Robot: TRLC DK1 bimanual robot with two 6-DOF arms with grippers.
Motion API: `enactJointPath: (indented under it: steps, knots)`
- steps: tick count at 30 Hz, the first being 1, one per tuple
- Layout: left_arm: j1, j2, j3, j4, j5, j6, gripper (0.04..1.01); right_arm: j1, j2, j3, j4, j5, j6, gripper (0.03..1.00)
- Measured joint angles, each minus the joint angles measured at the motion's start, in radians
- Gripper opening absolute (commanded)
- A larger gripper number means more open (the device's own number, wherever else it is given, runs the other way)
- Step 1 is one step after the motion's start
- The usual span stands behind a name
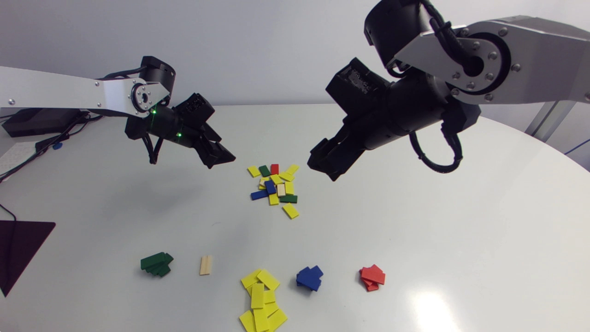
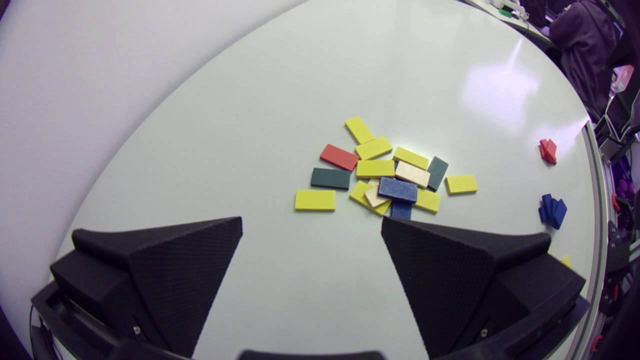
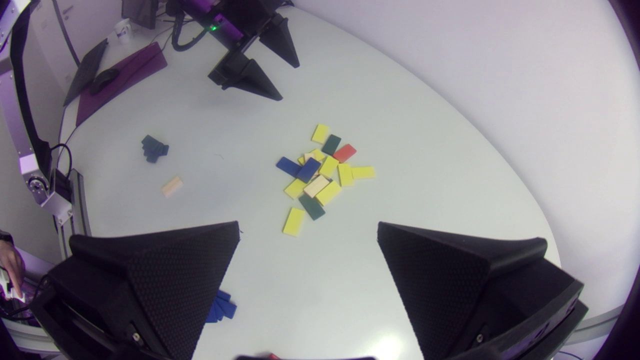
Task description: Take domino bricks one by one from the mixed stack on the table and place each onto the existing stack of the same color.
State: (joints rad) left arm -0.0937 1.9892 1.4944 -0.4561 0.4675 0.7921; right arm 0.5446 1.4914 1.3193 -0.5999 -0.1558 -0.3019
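A mixed pile of domino bricks (image 1: 275, 186) (image 2: 387, 172) (image 3: 320, 175) lies mid-table: mostly yellow, with blue, green, red and beige ones. Along the front stand sorted stacks: green (image 1: 156, 264), a single beige brick (image 1: 206, 265), yellow (image 1: 261, 299), blue (image 1: 309, 278) and red (image 1: 372, 277). My left gripper (image 1: 220, 157) (image 2: 310, 225) hovers open and empty left of the pile. Above and right of the pile hangs my right gripper (image 1: 325, 167) (image 3: 307, 230), open and holding nothing.
A dark purple mat (image 1: 18, 246) lies at the table's left edge, with cables (image 1: 27, 157) near the back left. The curved table edge (image 1: 530, 138) runs behind my right arm.
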Motion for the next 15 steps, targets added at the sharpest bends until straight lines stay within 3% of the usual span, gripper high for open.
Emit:
enactJointPath:
  steps: [15]
  knots:
    - [0.016, 0.040, 0.064, 0.000, 0.010, 0.007, 0.997, 0.000, 0.000, 0.000, 0.001, 0.000, 0.000, 0.969]
